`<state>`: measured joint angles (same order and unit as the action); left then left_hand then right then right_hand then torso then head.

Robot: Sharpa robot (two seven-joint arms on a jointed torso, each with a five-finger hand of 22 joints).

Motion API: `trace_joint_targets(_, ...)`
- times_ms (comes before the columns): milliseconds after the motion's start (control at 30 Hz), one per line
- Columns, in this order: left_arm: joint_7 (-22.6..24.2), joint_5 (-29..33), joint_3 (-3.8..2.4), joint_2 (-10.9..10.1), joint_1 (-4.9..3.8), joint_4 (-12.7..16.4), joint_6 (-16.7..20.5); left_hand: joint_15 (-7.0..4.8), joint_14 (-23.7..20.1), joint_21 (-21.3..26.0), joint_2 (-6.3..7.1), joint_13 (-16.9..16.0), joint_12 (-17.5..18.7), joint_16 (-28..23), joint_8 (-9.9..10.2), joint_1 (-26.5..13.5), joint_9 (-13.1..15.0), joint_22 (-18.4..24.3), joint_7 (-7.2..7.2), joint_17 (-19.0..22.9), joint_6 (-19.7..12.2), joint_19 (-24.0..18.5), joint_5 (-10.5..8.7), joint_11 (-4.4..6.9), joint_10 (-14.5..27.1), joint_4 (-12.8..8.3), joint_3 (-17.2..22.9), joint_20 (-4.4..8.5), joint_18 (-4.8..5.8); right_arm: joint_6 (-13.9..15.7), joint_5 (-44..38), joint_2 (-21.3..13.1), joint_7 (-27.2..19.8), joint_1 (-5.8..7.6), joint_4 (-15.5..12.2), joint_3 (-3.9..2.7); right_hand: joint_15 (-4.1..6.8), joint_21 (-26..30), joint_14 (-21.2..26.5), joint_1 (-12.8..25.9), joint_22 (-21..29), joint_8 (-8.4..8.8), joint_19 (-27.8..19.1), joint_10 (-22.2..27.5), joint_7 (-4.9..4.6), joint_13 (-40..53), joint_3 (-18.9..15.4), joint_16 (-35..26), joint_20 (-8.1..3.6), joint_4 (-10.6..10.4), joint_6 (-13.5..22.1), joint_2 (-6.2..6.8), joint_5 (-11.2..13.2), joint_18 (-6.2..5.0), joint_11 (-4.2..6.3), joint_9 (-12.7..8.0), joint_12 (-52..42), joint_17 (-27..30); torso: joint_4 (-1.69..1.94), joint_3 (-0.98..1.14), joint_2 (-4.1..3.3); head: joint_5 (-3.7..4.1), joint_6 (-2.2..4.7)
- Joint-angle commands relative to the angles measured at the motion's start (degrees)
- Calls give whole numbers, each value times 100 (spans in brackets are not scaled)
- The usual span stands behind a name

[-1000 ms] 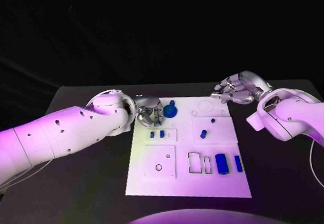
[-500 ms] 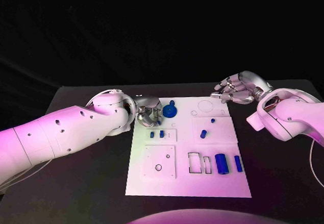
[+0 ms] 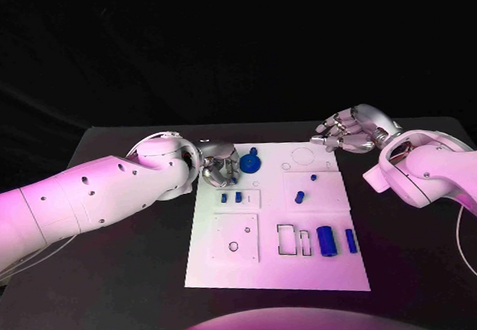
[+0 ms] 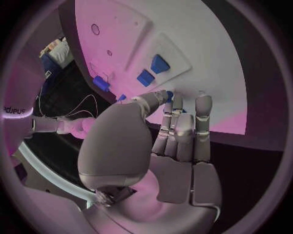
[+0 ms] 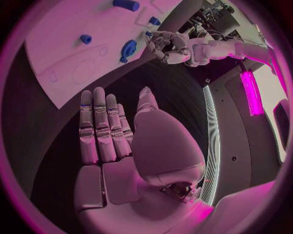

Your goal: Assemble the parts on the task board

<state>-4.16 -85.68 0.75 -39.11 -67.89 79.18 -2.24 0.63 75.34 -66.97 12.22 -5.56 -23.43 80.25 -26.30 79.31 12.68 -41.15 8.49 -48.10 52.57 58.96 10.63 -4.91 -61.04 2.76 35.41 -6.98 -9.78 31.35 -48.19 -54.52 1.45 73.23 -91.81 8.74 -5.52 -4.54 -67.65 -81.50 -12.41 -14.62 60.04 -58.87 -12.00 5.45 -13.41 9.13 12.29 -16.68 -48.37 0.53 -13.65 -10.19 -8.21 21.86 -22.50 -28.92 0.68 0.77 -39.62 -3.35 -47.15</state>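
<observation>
The white task board (image 3: 299, 270) lies mid-table. My left hand (image 3: 219, 170) hovers over its far left corner, fingers curled closed. A bit of a small blue part (image 4: 170, 95) shows pinched between thumb tip and a finger. Just right of that hand sits a round blue part (image 3: 250, 163), also the round blue part (image 5: 128, 50), with a narrow gap to the fingers. My right hand (image 3: 351, 130) hovers off the board's far right corner, its fingers (image 5: 100, 126) loosely curled and empty.
Two small blue pieces (image 3: 231, 198) stand in a raised plate near the left hand. Blue pegs (image 3: 299, 197) lie mid-board. A long blue block (image 3: 326, 240) and a thinner one (image 3: 351, 241) sit at the near right beside empty slots (image 3: 294, 241).
</observation>
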Motion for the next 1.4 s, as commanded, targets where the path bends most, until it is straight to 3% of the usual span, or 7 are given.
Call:
trace_joint_targets(33, 68, 44, 16, -1, 18, 6, 8, 48, -43, 53, 48, 18, 87, -8, 88, -95, -24, 66, 29, 59, -75, -79, 0, -24, 8, 32, -38, -19, 1, -17, -16, 1, -51, -3, -8, -1, -3, 23, 31, 47, 5, 31, -32, 17, -35, -6, -44, -14, 0, 4, -19, 7, -1, -31, -30, -6, 23, 6, 1, 3, 0, -1, -4)
trace_joint_targets(267, 65, 81, 16, -10, 18, -14, 39, 78, -192, 222, 128, 30, 203, -106, 211, -179, -46, 342, 62, 387, -156, -253, 4, -58, 31, 83, -61, -46, -48, -22, -15, 0, -49, -3, -8, -1, -5, 26, 32, 56, 15, 42, -34, 17, -37, -23, -44, -22, 2, 4, -24, 11, -1, -31, -31, -9, 24, 14, 1, 3, 3, 0, -3)
trace_joint_targets(733, 28, 92, 16, -26, 19, -21, 44, 94, -241, 280, 162, 31, 261, -141, 279, -217, -57, 413, 74, 482, -201, -289, 3, -72, 36, 114, -83, -54, -60, -18, -14, -1, -51, -3, -7, -1, -5, 26, 32, 56, 15, 42, -34, 17, -37, -23, -44, -22, 2, 4, -24, 11, -1, -31, -31, -9, 24, 14, 0, 1, 0, -2, 0)
trace_joint_targets(1133, -12, 110, 15, -52, 20, -40, 80, 88, -248, 380, 233, 18, 458, -127, 679, -203, -195, 517, 91, 483, -690, -269, 5, -63, 31, 164, -124, -42, -68, -87, -19, -9, -48, -3, 2, -1, -39, 58, 115, 19, 72, 69, -92, 99, -50, -117, -14, -102, 29, 15, -71, 54, -4, -26, -57, -18, 80, 73, 2, -1, 1, -1, 2)
trace_joint_targets(1233, -17, 111, 15, -71, 22, -53, 106, 89, -246, 385, 235, 19, 468, -126, 690, -202, -200, 526, 95, 479, -704, -272, 5, -66, 38, 166, -128, -42, -70, -169, -47, -13, -75, -3, 9, -1, -40, 53, 104, -125, 102, 64, -98, 151, -37, -168, 41, -120, 37, 46, -153, 50, -5, -32, -57, -15, 136, 105, -3, -2, 4, -5, 8)
trace_joint_targets(1333, -9, 112, 14, -101, 26, -51, 152, 89, -246, 385, 235, 19, 468, -125, 691, -202, -200, 526, 95, 479, -705, -272, 5, -66, 38, 166, -128, -42, -70, -271, -133, -21, -132, -3, 18, -1, -1, 13, -8, -587, 134, 113, -20, 150, 6, -184, 196, -99, 6, 152, -233, 37, -9, -39, -24, -38, 226, 134, -1, -2, 5, -1, 10)
trace_joint_targets(1400, 10, 116, 13, -131, 29, -39, 209, 90, -243, 388, 227, 20, 478, -123, 692, -186, -201, 531, 101, 472, -701, -271, 8, -68, 45, 161, -122, -40, -71, -371, -249, -29, -189, -3, 34, -1, 110, -101, -267, -1082, 114, 188, 199, 55, 75, -193, 401, 4, -101, 243, -314, 37, -28, -43, 51, -81, 325, 111, -2, -2, 5, 6, 17)
